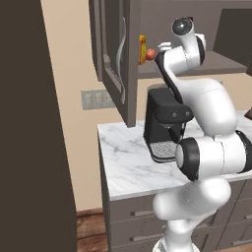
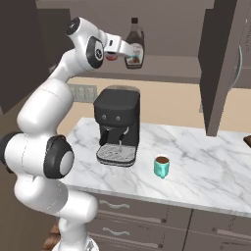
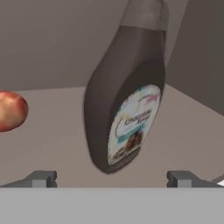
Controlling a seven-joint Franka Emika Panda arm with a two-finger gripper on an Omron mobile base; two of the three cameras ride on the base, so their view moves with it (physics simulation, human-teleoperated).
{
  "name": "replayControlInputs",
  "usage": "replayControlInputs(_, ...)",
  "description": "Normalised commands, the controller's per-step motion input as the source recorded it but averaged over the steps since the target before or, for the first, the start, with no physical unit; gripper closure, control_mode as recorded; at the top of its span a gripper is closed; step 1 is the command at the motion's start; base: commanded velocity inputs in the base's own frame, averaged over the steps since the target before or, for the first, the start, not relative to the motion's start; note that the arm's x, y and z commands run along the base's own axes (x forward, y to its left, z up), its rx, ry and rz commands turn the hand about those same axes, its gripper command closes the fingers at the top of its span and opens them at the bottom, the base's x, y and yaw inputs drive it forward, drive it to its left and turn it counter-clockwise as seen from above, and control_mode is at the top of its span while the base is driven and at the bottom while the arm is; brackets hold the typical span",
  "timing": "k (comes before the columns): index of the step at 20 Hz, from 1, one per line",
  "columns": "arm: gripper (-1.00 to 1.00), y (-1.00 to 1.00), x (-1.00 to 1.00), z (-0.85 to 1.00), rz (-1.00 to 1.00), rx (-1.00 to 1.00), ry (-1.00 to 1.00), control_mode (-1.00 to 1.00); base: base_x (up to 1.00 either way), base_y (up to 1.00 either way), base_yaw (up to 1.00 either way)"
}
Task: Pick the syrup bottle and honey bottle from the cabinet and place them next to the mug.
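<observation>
Reaching into the cabinet (image 2: 223, 63), the jaws (image 3: 111, 178) stand wide open, empty, before the syrup bottle (image 3: 127, 100) on its shelf; next, advance and close.

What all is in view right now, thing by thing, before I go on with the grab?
syrup bottle: one, dark brown, pale label, on the cabinet shelf straight ahead of the tool
honey bottle: one, amber-orange, on the shelf, mostly hidden by the open door
piece of fruit: one, red, on the shelf beside the syrup bottle
cabinet: one, dark grey-brown, on the wall, door open
mug: one, teal, on the counter beside the coffee machine
coffee machine: one, black, on the counter under the shelf
counter: one, white marble
wall outlet: one, grey
tool: one, fingers spread wide, up at the shelf, not touching the bottle
</observation>
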Motion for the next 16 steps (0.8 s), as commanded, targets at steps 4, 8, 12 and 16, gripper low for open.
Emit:
replayControlInputs(4, -1.0, 0.0, 0.24, 0.0, 0.0, 0.0, 0.0, -1.0, 0.0, 0.0, 0.0)
replayControlInputs(8, -1.0, 0.0, 0.24, 0.0, 0.0, 0.0, 0.0, -1.0, 0.0, 0.0, 0.0)
replayControlInputs(12, -1.0, 0.0, 0.13, 0.0, 0.0, 0.0, 0.0, -1.0, 0.0, 0.0, 0.0)
replayControlInputs(16, -1.0, -0.01, 0.01, 0.0, -0.03, 0.0, 0.0, -1.0, 0.0, 0.0, 0.0)
